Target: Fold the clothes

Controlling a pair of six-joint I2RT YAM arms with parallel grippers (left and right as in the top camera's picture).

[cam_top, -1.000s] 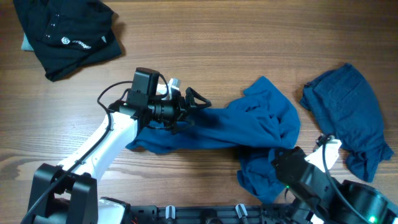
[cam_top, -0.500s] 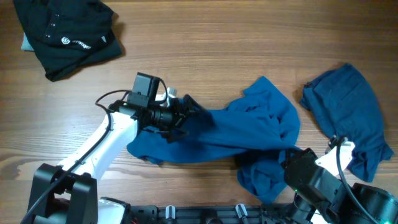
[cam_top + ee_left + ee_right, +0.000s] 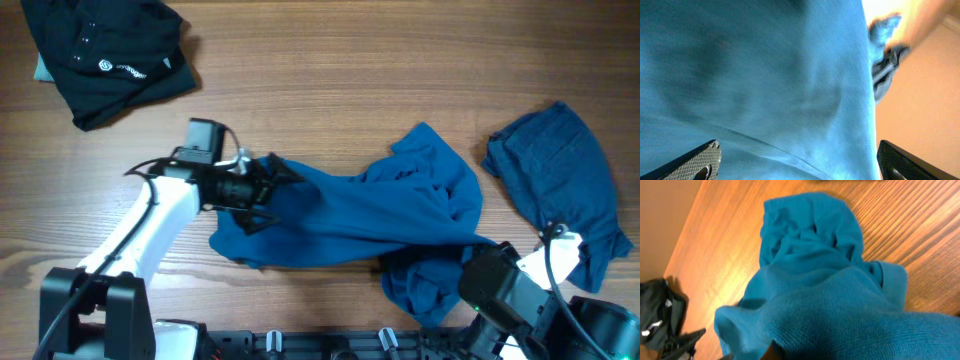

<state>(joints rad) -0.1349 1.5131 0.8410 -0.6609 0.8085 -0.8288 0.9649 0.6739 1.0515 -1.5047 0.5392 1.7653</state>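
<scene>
My left hand (image 3: 265,185) spread wide over the mid-blue short-sleeved cotton T-shirt (image 3: 370,215), my right hand (image 3: 475,268) clamped in its other end.

The shirt lies rumpled across the middle of the brown wooden table (image 3: 330,90), drawn into a long band between my two arms. My left fingers (image 3: 702,161) stand released on either side of its left edge, with cloth filling the gap beneath them. My right hand is clenched at the near right edge; its fingers are buried in blue fabric, which bunches up against that wrist camera. A darker blue garment (image 3: 555,180) lies crumpled just right of the shirt, and a black garment with a white logo (image 3: 105,50) sits well apart in the far left corner.
</scene>
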